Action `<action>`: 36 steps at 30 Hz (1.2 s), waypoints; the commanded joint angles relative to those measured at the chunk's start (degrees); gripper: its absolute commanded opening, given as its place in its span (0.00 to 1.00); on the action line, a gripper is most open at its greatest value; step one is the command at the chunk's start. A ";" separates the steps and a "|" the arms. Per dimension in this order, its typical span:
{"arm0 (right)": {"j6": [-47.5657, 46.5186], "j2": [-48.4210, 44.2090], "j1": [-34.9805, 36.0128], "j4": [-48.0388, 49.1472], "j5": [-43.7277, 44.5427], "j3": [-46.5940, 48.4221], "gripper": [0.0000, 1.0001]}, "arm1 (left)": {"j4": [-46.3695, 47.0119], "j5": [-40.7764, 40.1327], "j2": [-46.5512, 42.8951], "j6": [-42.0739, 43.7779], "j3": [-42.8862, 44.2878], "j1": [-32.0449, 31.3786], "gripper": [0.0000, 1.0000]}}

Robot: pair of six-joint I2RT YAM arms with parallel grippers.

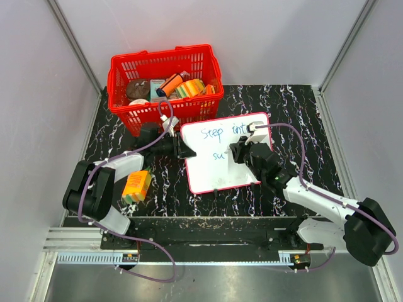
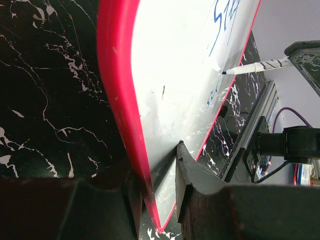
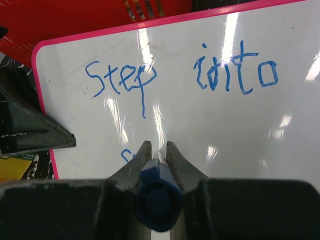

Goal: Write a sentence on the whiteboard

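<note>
The whiteboard (image 1: 211,173) with a thin red frame lies tilted on the black marble table. Blue writing (image 1: 221,132) on it reads "Step into", with "su" started on a second line; it shows clearly in the right wrist view (image 3: 180,77). My left gripper (image 1: 182,150) is shut on the board's left edge (image 2: 120,100), one finger on each face. My right gripper (image 1: 236,152) is shut on a blue-capped marker (image 3: 157,200), whose tip touches the board (image 3: 210,130) just right of the "u". The left wrist view shows the marker (image 2: 255,66) meeting the white surface (image 2: 170,75).
A red basket (image 1: 164,51) holding several packets and tins stands just behind the board. An orange and yellow packet (image 1: 136,186) lies on the table (image 1: 302,113) beside my left arm. Grey walls close in both sides.
</note>
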 commanded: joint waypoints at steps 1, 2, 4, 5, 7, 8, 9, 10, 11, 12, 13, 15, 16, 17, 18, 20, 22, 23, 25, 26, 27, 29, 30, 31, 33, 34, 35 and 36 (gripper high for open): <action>0.31 0.18 -0.21 0.93 -1.40 0.22 0.00 | -5.56 -13.74 3.10 9.98 -0.82 -1.29 0.00; 0.23 -0.17 -0.21 0.84 -1.58 -0.04 0.00 | -5.48 -13.82 3.01 9.98 -0.82 -1.29 0.00; 0.31 -0.52 -0.21 0.93 -2.01 -0.48 0.00 | -5.57 -13.74 3.10 9.98 -0.91 -1.29 0.00; 0.40 -0.70 -0.21 0.93 -2.10 -0.83 0.00 | -5.57 -13.74 3.10 9.98 -0.82 -1.29 0.00; 0.58 -0.70 -0.29 0.40 -2.10 -0.92 0.00 | -5.48 -13.82 3.10 9.98 -0.82 -1.29 0.00; 0.49 -0.87 -0.21 0.40 -2.28 -1.18 0.00 | -5.48 -13.82 3.10 9.98 -0.82 -1.38 0.00; 0.58 -1.05 -0.21 0.23 -2.28 -1.27 0.00 | -5.48 -13.82 3.01 9.98 -0.82 -1.29 0.00; 0.58 -1.22 -0.21 0.14 -2.28 -1.36 0.00 | -5.57 -13.74 3.10 9.98 -0.82 -1.38 0.00; 0.49 -1.49 -0.21 -0.03 -2.37 -1.54 0.00 | -5.57 -13.82 3.01 9.98 -0.82 -1.29 0.00; 0.49 -1.66 -0.21 -0.38 -2.37 -1.63 0.00 | -5.57 -13.74 3.10 9.98 -0.82 -1.38 0.00; 0.32 -1.75 -0.29 -0.56 -2.28 -1.71 0.00 | -5.48 -13.74 3.01 9.98 -0.82 -1.29 0.00; 0.31 -2.19 -0.29 -1.00 -2.28 -1.89 0.00 | -5.57 -13.74 3.10 9.98 -0.82 -1.29 0.00; 0.23 -2.37 -0.29 -1.09 -2.19 -1.98 0.00 | -5.57 -13.74 3.10 9.98 -0.82 -1.38 0.00; 0.05 -2.63 -0.29 -1.27 -2.02 -2.24 0.00 | -5.48 -13.82 3.10 9.98 -0.90 -1.38 0.00; -0.04 -2.89 -0.21 -1.44 -1.84 -2.33 0.00 | -5.57 -13.82 3.10 9.98 -0.82 -1.29 0.00; -0.04 -3.85 -0.21 -1.09 -1.58 -3.03 0.00 | -5.57 -13.74 3.18 9.98 -0.82 -1.29 0.00; -0.30 -4.12 -0.21 -1.44 -0.88 -3.12 0.00 | -5.57 -13.82 3.18 9.98 -0.82 -1.38 0.00; -0.39 -4.39 -0.21 -1.70 -0.18 -2.86 0.00 | -5.48 -13.82 3.10 9.98 -0.90 -1.38 0.00; -0.48 -4.74 -0.21 -1.71 0.62 -2.86 0.00 | -5.48 -13.82 3.10 9.98 -0.82 -1.29 0.00; -0.65 -4.74 -0.29 -1.71 1.40 -2.68 0.00 | -5.48 -13.82 3.10 9.98 -0.82 -1.38 0.00; -0.74 -4.83 -0.21 -1.79 1.67 -2.42 0.00 | -5.48 -13.82 3.18 9.98 -0.82 -1.29 0.00; -1.18 -4.65 -0.21 -1.79 1.94 -1.54 0.00 | -5.57 -13.74 3.18 9.98 -0.73 -1.38 0.00; -1.09 -4.57 -0.29 -1.79 1.94 -1.19 0.00 | -5.57 -13.74 3.18 9.98 -0.73 -1.38 0.00; -1.35 -4.83 -0.29 -1.71 1.94 -0.67 0.00 | -5.57 -13.65 3.18 9.98 -0.73 -1.38 0.00; -1.36 -5.18 -0.21 -1.35 1.85 -0.31 0.00 | -5.57 -13.65 3.18 9.98 -0.73 -1.38 0.00; -1.70 -5.53 -0.21 -1.27 1.94 0.04 0.00 | -5.48 -13.74 3.10 9.98 -0.73 -1.38 0.00; -1.79 -5.62 -0.21 -1.18 2.37 0.30 0.00 | -5.57 -13.65 3.10 9.98 -0.82 -1.38 0.00; -1.88 -5.79 -0.21 -1.18 2.55 0.39 0.00 | -5.57 -13.74 3.18 9.98 -0.82 -1.38 0.00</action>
